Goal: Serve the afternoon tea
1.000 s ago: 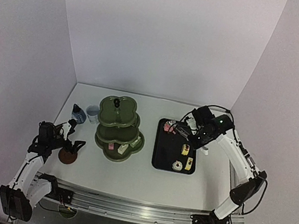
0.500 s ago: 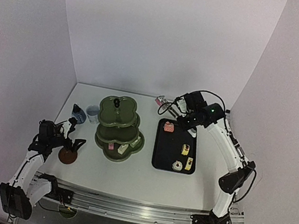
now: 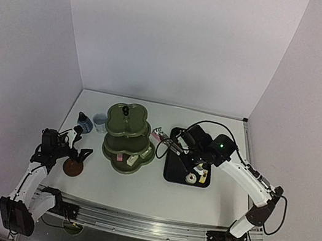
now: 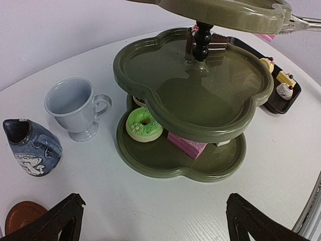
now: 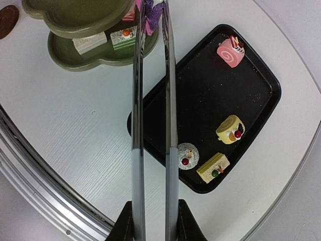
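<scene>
The dark green three-tier stand (image 3: 127, 133) stands left of centre; the left wrist view shows it (image 4: 200, 95) with a green doughnut (image 4: 144, 124) and a pink slice (image 4: 186, 144) on the bottom tier. The white cup (image 3: 99, 123) and blue jug (image 3: 84, 122) stand to its left. My right gripper (image 3: 185, 145) is shut on metal tongs (image 5: 170, 100), whose tips pinch a pink pastry (image 5: 150, 15) at the stand's right edge. Several pastries lie on the tray, including a pink roll (image 5: 230, 50) and a yellow roll (image 5: 230, 129). My left gripper (image 3: 80, 155) is open and empty.
The black tray (image 3: 171, 166) lies right of the stand, under the tongs. A brown coaster (image 3: 73, 168) lies by my left gripper. White walls close in the table at the back and both sides. A metal rail runs along the near edge.
My right arm has swung left and nearer from the back of the tray, carrying the pink pastry in the tongs to the stand's right side. The left arm has not moved.
</scene>
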Controlling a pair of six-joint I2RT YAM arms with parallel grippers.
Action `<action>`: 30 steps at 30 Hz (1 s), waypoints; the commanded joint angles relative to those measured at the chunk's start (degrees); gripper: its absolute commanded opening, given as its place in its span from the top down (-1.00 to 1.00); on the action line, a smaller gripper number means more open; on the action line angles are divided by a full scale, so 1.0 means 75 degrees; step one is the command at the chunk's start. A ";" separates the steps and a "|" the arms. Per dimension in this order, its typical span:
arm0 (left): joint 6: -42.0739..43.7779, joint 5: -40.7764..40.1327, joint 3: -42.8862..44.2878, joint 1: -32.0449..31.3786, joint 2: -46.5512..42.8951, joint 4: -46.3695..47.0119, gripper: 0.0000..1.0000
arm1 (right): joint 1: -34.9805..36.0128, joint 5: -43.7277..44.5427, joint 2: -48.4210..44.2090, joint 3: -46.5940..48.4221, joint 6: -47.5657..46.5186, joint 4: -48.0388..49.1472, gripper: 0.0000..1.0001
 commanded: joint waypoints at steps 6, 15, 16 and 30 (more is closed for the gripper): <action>-0.0081 0.0158 0.0184 -0.0027 -0.0051 0.0228 -0.99 | 0.0718 -0.0198 0.0262 0.0508 0.0451 0.0168 1.00; 0.0003 0.0099 0.0143 -0.0028 -0.0158 0.0131 -0.99 | 0.0820 -0.0427 0.1253 0.1271 0.0154 0.0178 1.00; 0.0004 0.0095 0.0143 -0.0027 -0.0163 0.0128 -0.99 | 0.0823 -0.0399 0.1349 0.1336 0.0129 0.0179 1.00; -0.0009 0.0072 0.0238 -0.0027 -0.0057 0.0111 -0.99 | 0.0825 -0.0269 0.1988 0.1887 -0.0106 0.0198 0.92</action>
